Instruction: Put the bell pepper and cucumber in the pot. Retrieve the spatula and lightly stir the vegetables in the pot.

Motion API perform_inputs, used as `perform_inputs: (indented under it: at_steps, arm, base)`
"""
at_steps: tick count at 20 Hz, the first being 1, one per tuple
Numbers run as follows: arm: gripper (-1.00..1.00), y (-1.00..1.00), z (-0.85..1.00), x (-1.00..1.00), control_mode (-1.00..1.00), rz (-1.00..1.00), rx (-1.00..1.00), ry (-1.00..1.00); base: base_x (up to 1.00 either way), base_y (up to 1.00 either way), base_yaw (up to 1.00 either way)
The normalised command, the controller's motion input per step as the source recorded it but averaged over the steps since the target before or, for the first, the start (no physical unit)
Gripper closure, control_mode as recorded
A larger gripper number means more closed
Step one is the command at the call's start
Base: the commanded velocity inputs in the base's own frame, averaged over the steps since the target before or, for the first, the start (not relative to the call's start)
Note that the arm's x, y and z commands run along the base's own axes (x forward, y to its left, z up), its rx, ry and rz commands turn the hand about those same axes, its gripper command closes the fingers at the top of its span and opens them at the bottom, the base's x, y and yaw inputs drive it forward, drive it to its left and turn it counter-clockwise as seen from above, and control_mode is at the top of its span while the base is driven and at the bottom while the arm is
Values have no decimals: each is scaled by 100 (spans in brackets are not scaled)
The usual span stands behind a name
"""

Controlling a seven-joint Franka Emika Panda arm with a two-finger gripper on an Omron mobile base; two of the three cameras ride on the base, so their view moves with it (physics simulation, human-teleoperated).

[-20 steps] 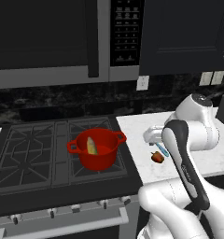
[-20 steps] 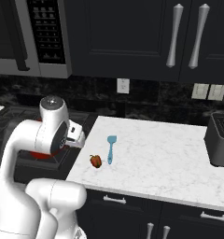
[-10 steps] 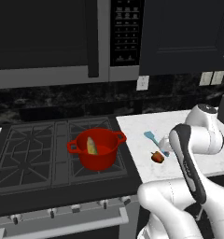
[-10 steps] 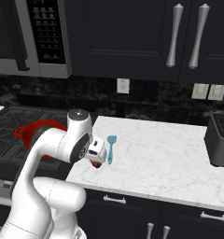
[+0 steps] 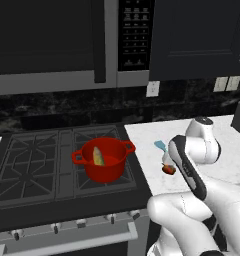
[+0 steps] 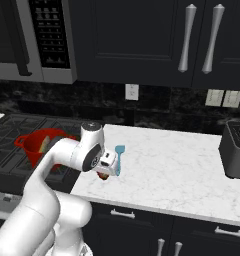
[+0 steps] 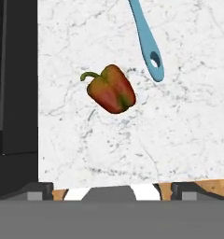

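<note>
Left to right: the red pot is sitting on the stove, already holding a pale elongated vegetable, judged the cucumber. The red-green bell pepper is lying on the marble counter just beside the light-blue spatula; both are awaiting retrieval. The arm is bending low, its tool hovering over the pepper, jaws apart and empty.

A toaster stands on the white marble desk beside the stove, below dark cabinets.
</note>
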Motion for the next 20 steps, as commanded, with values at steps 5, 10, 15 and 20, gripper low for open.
perform_inputs:
  at_steps: [5, 10, 15, 20]
  arm:
    - [-100, 0, -23, 59, -100, 0, -1, 6]
    - [-100, 0, -38, 15, -100, 0, -4, 5]
    - [-100, 0, -39, 9, -100, 0, -4, 3]
    - [-100, 2, -26, 28, -100, 0, 0, 3]
  base:
    - [0, 0, 0]
    - [0, 0, 0]
    - [0, 0, 0]
    - [0, 0, 0]
